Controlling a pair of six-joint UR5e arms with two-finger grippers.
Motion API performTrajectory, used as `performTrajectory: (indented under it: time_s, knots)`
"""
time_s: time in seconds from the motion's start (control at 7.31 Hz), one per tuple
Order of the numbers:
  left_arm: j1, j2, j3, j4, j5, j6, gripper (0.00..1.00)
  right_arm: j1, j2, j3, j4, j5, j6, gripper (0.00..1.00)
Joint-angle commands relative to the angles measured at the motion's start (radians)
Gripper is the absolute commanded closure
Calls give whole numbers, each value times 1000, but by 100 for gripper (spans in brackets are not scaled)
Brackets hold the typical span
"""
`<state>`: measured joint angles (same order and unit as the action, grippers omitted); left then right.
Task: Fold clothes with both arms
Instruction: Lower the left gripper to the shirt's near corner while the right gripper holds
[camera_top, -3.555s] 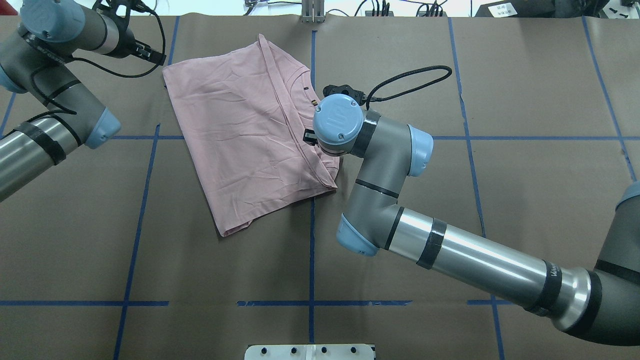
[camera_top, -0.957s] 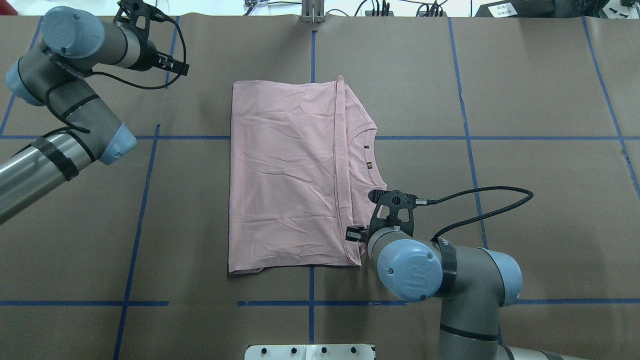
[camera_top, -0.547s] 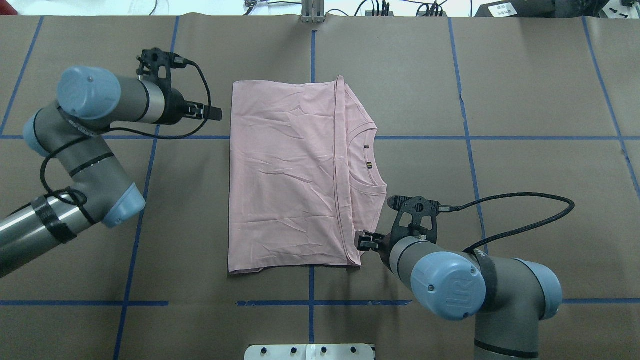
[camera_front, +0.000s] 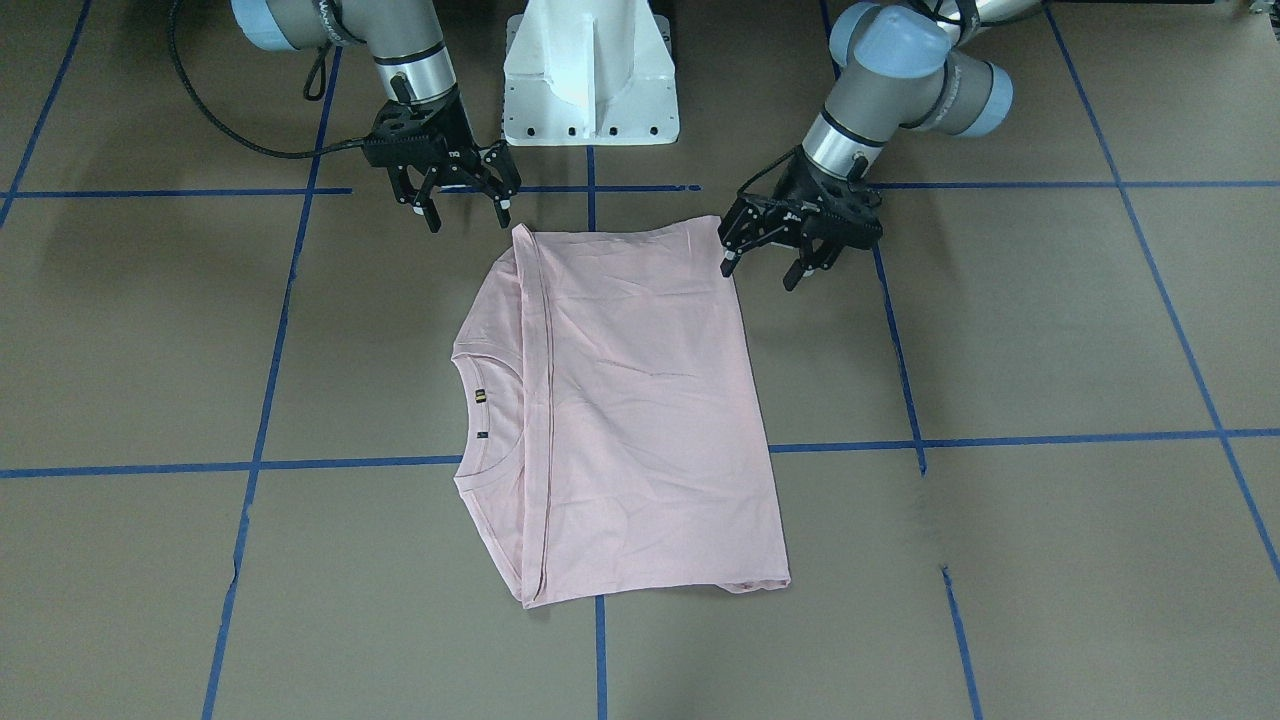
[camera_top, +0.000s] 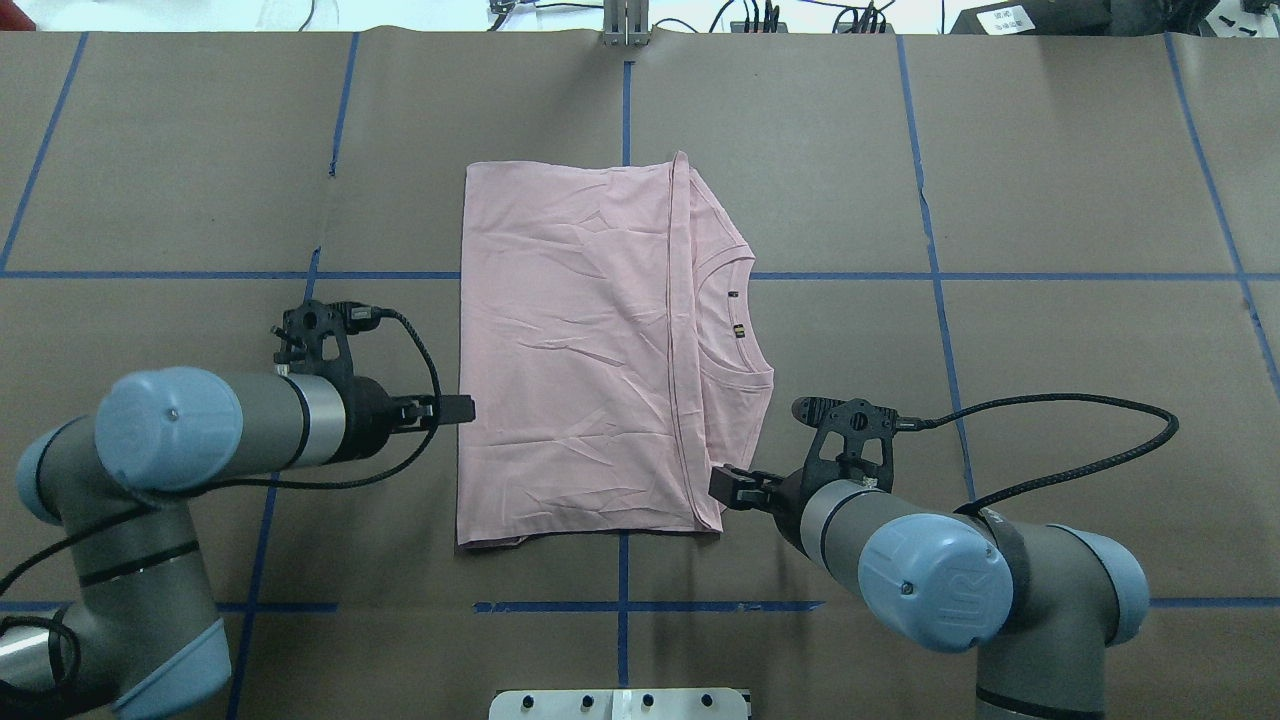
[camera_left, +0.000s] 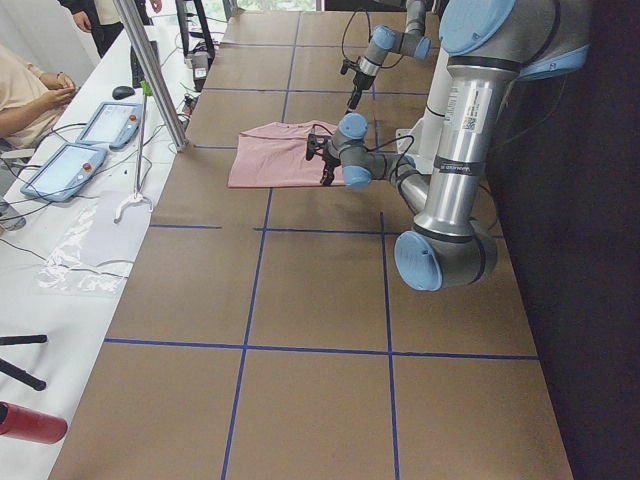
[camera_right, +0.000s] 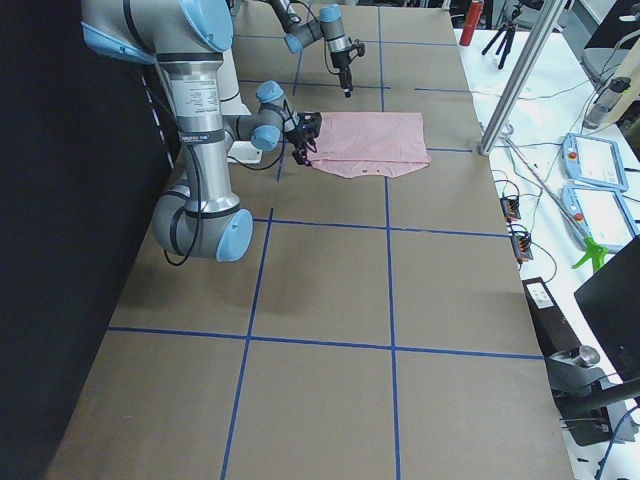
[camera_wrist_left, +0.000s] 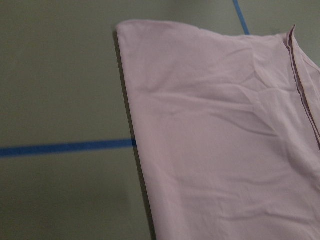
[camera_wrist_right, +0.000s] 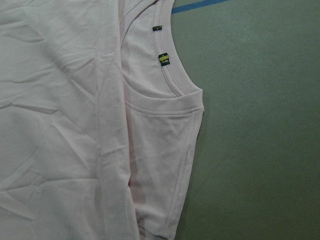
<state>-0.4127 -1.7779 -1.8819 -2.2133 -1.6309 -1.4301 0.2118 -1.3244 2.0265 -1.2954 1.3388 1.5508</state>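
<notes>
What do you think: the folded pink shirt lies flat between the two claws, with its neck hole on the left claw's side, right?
No. The overhead view shows the pink shirt flat between the left gripper and right gripper, but its neck hole is on the right gripper's side.

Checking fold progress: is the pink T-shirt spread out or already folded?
Folded: the T-shirt lies flat as a rectangle, no sleeves sticking out, a hemmed edge layered over the collar side.
</notes>
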Motion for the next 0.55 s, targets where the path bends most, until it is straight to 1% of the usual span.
performTrajectory:
  time_s: [0.0, 0.14, 0.41]
  knots:
    - [151, 28, -17, 14, 118, -247, 48, 0, -1, 0, 2, -1, 0, 0]
    - [191, 26, -13, 18, 155, -316, 52, 0, -1, 0, 2, -1, 2, 0]
    - [198, 25, -11, 24, 157, -331, 52, 0, -2, 0, 2, -1, 2, 0]
